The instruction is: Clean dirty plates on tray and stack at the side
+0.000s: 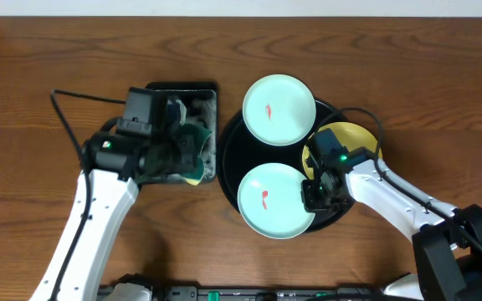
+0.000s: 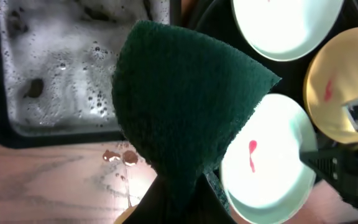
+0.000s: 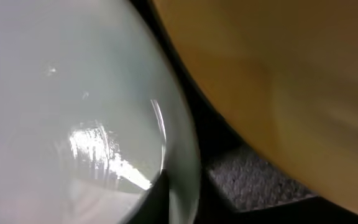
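Note:
The round black tray (image 1: 228, 159) holds three plates. A mint-blue plate (image 1: 279, 109) with a red smear lies at the back. A second mint-blue plate (image 1: 270, 201) with a red smear (image 2: 252, 154) lies at the front. A yellow plate (image 1: 350, 136) lies at the right, partly under my right arm, and its smear shows in the left wrist view (image 2: 328, 88). My right gripper (image 1: 312, 194) is shut on the front plate's right rim (image 3: 185, 180). My left gripper (image 2: 179, 208) is shut on a green sponge (image 2: 185, 106), held over the sponge tray's right edge.
The rectangular black sponge tray (image 1: 182, 89) with soapy water (image 2: 61, 68) stands left of the round tray. Drops of water lie on the wood beside it (image 2: 120, 157). Bare wooden table lies at the far left and along the front.

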Controlling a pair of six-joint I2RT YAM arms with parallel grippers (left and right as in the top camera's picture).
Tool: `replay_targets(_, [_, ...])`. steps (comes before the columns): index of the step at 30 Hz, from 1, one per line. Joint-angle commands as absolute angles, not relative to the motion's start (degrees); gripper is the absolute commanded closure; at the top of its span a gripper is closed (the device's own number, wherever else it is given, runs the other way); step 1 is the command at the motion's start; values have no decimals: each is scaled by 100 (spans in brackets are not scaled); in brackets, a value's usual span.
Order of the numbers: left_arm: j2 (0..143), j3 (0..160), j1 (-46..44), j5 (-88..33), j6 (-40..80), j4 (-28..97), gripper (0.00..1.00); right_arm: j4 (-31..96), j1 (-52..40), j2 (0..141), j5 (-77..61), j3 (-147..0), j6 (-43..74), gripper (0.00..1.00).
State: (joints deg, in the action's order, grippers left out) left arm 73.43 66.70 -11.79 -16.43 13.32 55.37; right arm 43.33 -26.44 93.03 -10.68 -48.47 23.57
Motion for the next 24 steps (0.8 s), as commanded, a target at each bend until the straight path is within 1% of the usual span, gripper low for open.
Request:
replay_targets(1, [7220, 6764, -1199, -1699, 1319, 5623, 93, 4042, -2705, 9284, -849, -4810, 2591, 99])
replay_targets(5, [7242, 6761, -1199, -1741, 1321, 5778, 93, 3642, -2705, 9284, -799, -4810, 2639, 99])
replay_targets(10, [7288, 6761, -1293, -1905, 1321, 5822, 92, 3592, -2705, 9284, 67, -4810, 3240, 99])
replay_targets(17, [7299, 6753, -1678, -1903, 1326, 5780, 93, 3500, -2705, 9284, 169, -4810, 3385, 99])
replay_targets(21, [7303, 6602, -1977, -1883, 1675, 5537, 93, 3485, -2707, 9284, 169, -4810, 3380, 99])
replay_targets(24, [7345, 6276, -2237, -1885, 2224, 4956, 93, 3487, -2709, 9284, 167, -4810, 3361, 99])
